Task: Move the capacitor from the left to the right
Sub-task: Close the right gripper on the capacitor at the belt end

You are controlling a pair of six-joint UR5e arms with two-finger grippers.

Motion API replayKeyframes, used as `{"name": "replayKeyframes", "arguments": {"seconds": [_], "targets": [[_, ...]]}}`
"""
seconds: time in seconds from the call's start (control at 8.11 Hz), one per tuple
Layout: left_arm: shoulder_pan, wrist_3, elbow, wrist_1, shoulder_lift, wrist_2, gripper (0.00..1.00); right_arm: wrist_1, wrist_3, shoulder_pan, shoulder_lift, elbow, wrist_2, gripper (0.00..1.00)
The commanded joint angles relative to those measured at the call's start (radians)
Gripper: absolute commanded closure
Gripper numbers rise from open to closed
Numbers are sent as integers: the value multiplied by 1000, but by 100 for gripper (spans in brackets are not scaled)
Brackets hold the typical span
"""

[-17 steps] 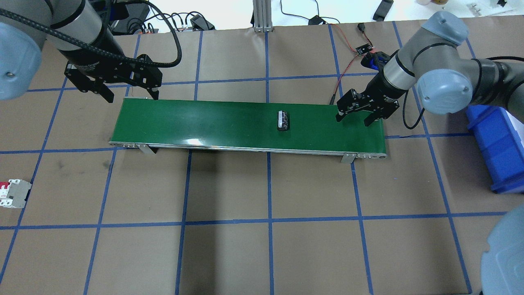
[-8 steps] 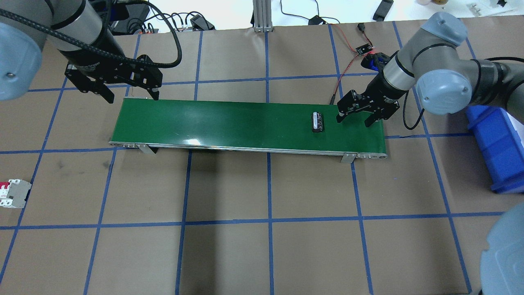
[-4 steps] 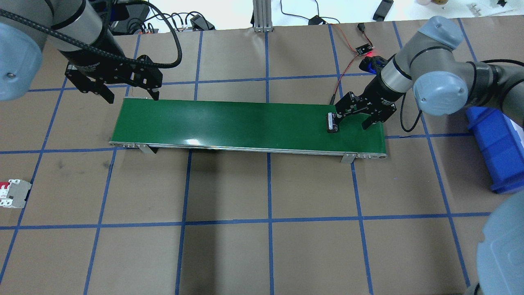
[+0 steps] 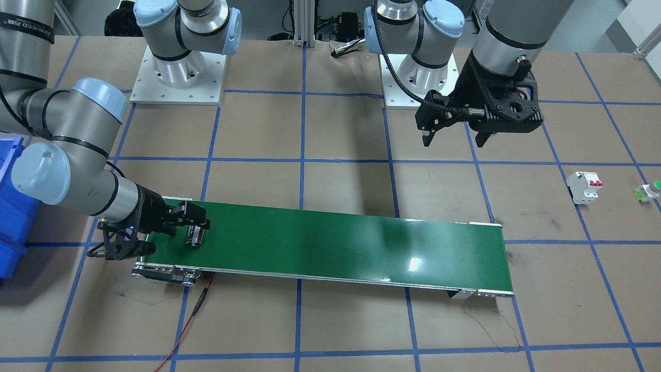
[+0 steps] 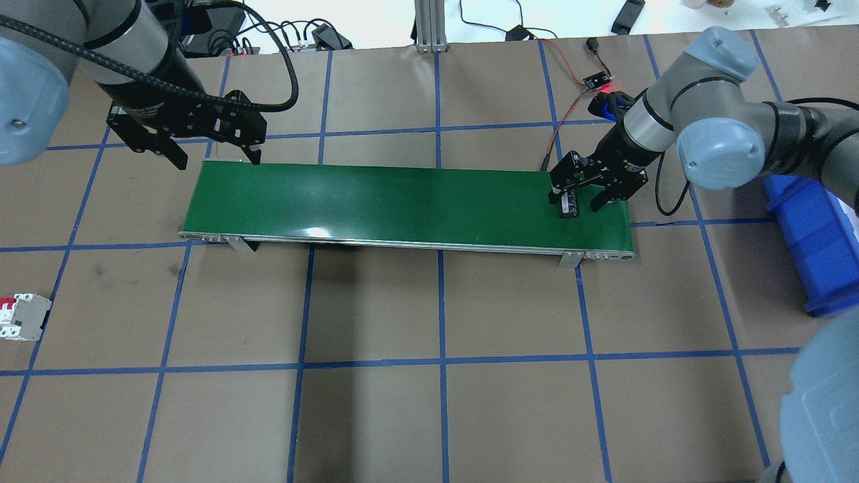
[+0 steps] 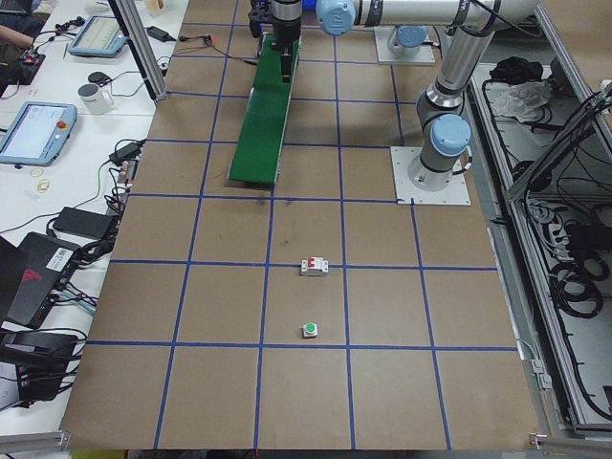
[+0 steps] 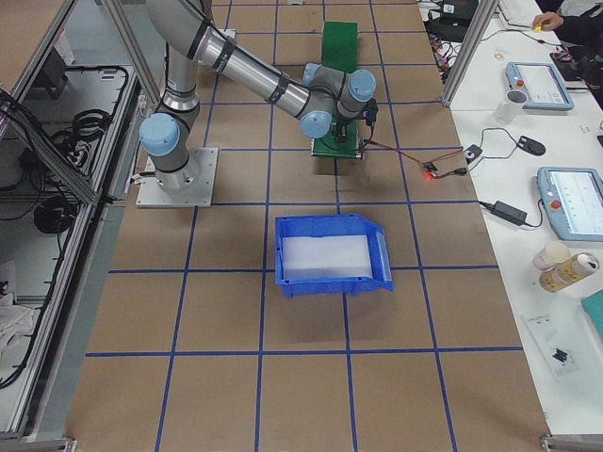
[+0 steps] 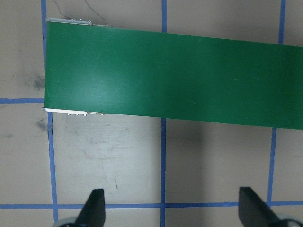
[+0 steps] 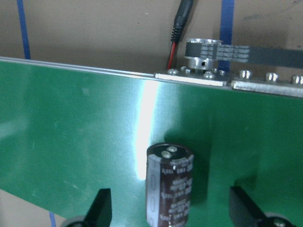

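Note:
The capacitor (image 5: pixel 569 203) is a dark stubby cylinder lying on its side near the right end of the green conveyor belt (image 5: pixel 376 198). My right gripper (image 5: pixel 576 200) is open and low over the belt, one finger on each side of the capacitor. In the right wrist view the capacitor (image 9: pixel 169 184) lies between the fingers (image 9: pixel 99 208) with a gap on both sides. It also shows in the front view (image 4: pixel 195 235). My left gripper (image 5: pixel 218 159) is open and empty, above the belt's left end.
A blue bin (image 5: pixel 815 241) stands on the table right of the belt. A white breaker with red switches (image 4: pixel 583 187) and a green-capped push button (image 4: pixel 648 191) lie far on my left. A red wire (image 5: pixel 567 107) runs behind the belt's right end.
The capacitor has travelled right along the belt, from mid-belt into the gap between my right gripper's fingers. The right gripper has shifted slightly. The left arm has not moved.

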Motion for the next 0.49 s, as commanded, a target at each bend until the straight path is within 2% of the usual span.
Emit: {"name": "replayKeyframes", "arguments": {"seconds": [0.0,0.12,0.25,0.37], "targets": [[0,0,0,0,0,-1,0,-2,-11,0,3,0,-18,51],[0,0,-2,0,0,0,0,-1,-12,0,3,-3,-53,77],[0,0,0,0,0,0,0,1,-12,-1,0,-11,-84,98],[0,0,0,0,0,0,0,5,-11,-1,-5,-11,-92,100]]}}
